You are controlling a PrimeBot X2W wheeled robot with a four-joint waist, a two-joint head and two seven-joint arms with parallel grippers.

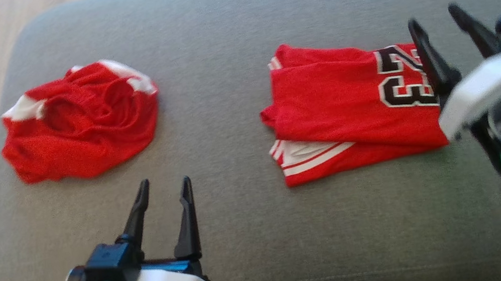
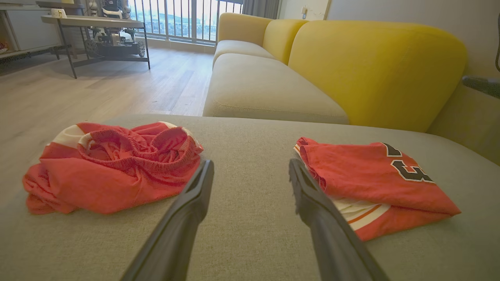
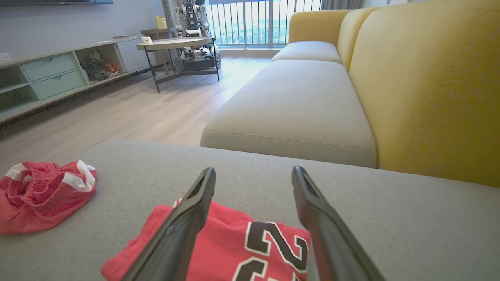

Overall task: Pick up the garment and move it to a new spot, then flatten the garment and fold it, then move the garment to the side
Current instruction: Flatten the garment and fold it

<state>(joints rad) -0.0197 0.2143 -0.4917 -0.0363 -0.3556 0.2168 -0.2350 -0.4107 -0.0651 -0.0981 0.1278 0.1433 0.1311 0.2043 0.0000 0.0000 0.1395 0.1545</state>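
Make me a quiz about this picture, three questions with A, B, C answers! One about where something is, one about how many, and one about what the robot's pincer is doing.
1. Where on the grey cushion is the folded jersey?
A the robot's left side
B the robot's right side
C hanging off the front edge

2. How many red garments lie on the cushion?
A one
B two
C four

3. The right pincer is:
A open, gripping nothing
B shut on the jersey
C shut on nothing

Answers:
1 B: it lies on the right in the head view, beside the right pincer.
2 B: there is the jersey, plus a crumpled red garment on the left.
3 A: its two fingers stand wide apart.
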